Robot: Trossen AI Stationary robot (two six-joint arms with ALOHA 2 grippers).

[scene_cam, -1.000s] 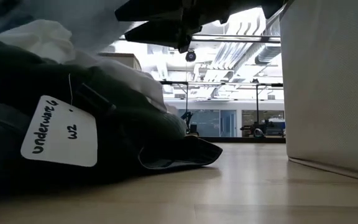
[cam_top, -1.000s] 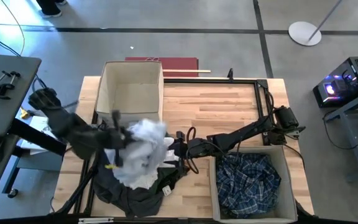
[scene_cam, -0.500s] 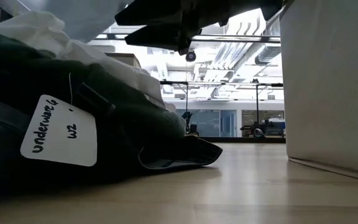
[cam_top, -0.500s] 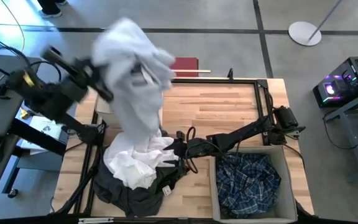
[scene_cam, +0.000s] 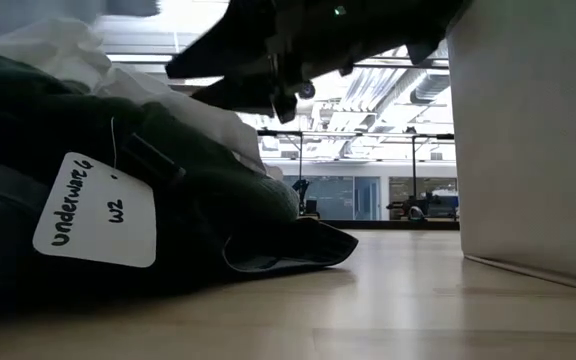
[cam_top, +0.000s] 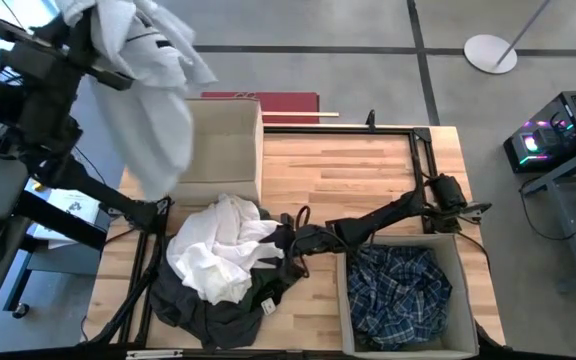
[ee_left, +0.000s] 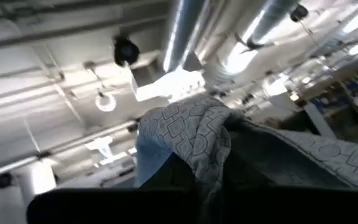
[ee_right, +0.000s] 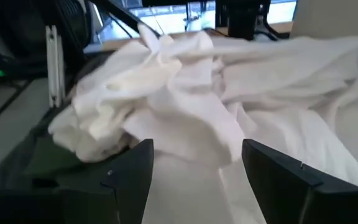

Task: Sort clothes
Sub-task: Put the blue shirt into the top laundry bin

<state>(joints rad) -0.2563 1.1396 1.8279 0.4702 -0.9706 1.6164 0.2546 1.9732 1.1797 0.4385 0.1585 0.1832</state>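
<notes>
White patterned garment [cam_top: 153,75] clamped in left gripper [cam_top: 80,45], hanging high beside empty bin [cam_top: 238,130] | right gripper [ee_right: 194,171] fingers apart, hovering at pile [cam_top: 218,255] | I'd centre over bin, release low so fabric clears rim.

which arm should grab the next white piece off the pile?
Right. Its hand is open and low beside the white piece on the pile. The left hand is raised high, shut on a pale garment.

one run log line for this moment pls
left claw: shut on pale patterned fabric garment, raised high | right claw: open at white crumpled cloth on pile
</notes>
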